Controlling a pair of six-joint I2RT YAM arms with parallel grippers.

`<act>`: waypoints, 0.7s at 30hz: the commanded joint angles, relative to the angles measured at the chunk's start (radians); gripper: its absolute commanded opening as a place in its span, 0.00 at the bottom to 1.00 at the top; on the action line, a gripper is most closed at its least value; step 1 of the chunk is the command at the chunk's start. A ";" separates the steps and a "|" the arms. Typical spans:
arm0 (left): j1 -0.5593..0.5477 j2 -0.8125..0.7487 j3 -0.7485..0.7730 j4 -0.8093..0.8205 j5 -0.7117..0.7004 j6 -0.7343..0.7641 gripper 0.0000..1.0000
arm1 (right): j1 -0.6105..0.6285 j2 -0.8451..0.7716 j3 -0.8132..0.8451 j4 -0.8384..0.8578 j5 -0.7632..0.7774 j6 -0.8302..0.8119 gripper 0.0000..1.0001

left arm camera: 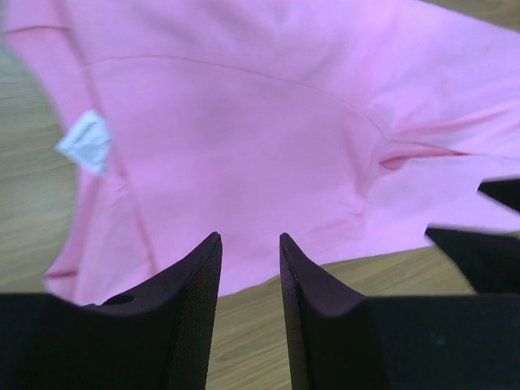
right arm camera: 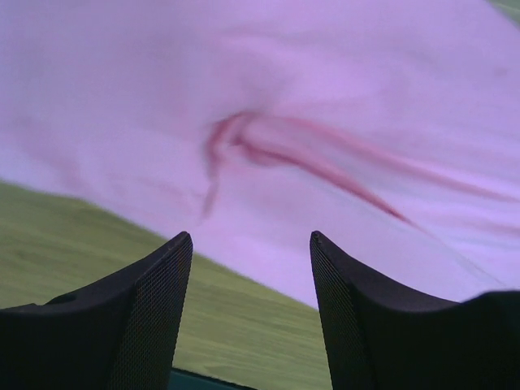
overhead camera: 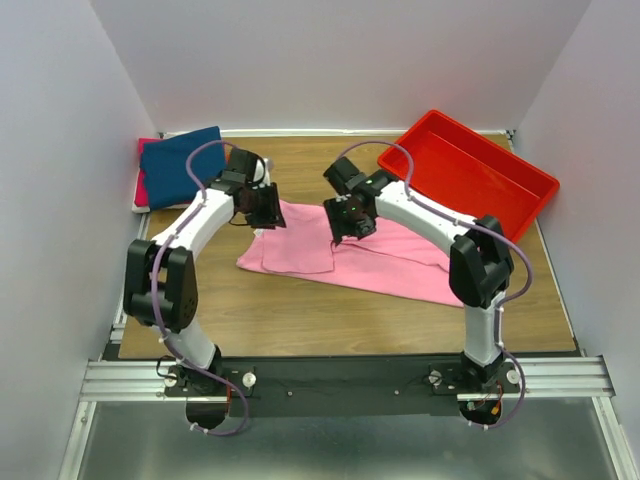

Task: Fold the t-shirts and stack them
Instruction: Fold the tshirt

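Lying flat on the wood table [overhead camera: 330, 320], pink shirt [overhead camera: 385, 262] spreads beneath left gripper [left arm camera: 248, 237] and right gripper [right arm camera: 250, 236], its left part folded over. Both sets of jaws parted, gripping nothing. White walls [overhead camera: 330, 60] around. Navy shirt [overhead camera: 182, 165] tops a pile [overhead camera: 140, 188] far left; red tray [overhead camera: 470, 170] far right.

top external: high, near side, looking down at table [overhead camera: 300, 320] | both wrists: close, facing down | shared: pink t-shirt [overhead camera: 390, 262]
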 commanded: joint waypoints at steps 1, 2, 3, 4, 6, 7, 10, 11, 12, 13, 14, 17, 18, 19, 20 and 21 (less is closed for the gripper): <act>-0.031 0.102 0.015 0.066 0.134 -0.025 0.42 | -0.135 -0.042 -0.104 0.051 0.064 0.013 0.67; -0.034 0.123 0.018 0.071 0.143 -0.024 0.42 | -0.176 -0.044 -0.122 0.078 0.057 0.008 0.67; -0.036 0.163 0.021 0.082 0.161 -0.016 0.42 | -0.195 -0.046 -0.138 0.089 0.056 -0.004 0.67; -0.037 0.180 0.025 0.082 0.168 -0.016 0.42 | -0.213 -0.049 -0.153 0.101 0.057 -0.004 0.66; -0.039 0.212 0.033 0.099 0.174 -0.002 0.42 | -0.253 -0.059 -0.214 0.144 0.073 -0.020 0.67; -0.039 0.247 0.038 0.102 0.179 0.005 0.42 | -0.266 -0.066 -0.239 0.161 0.079 -0.024 0.67; -0.039 0.327 0.067 0.097 0.198 0.053 0.42 | -0.306 -0.084 -0.329 0.218 0.070 -0.024 0.67; -0.039 0.346 0.073 0.097 0.197 0.053 0.42 | -0.312 -0.085 -0.348 0.229 0.068 -0.023 0.67; -0.039 0.382 0.083 0.094 0.177 0.070 0.42 | -0.318 -0.087 -0.388 0.246 0.059 -0.023 0.67; -0.039 0.401 0.094 0.079 0.163 0.079 0.42 | -0.318 -0.086 -0.403 0.252 0.053 -0.023 0.67; -0.039 0.418 0.120 0.074 0.147 0.087 0.42 | -0.318 -0.086 -0.423 0.255 0.047 -0.017 0.67; -0.039 0.478 0.197 0.036 0.070 0.117 0.42 | -0.318 -0.095 -0.481 0.261 0.001 0.014 0.66; -0.039 0.493 0.221 0.025 0.050 0.122 0.42 | -0.318 -0.101 -0.494 0.261 -0.015 0.025 0.66; -0.037 0.528 0.275 -0.001 0.013 0.131 0.42 | -0.316 -0.122 -0.520 0.260 -0.044 0.043 0.66; -0.037 0.547 0.304 -0.011 -0.004 0.136 0.42 | -0.318 -0.134 -0.532 0.260 -0.062 0.051 0.65; -0.037 0.567 0.335 -0.025 -0.019 0.140 0.42 | -0.316 -0.148 -0.544 0.260 -0.064 0.065 0.65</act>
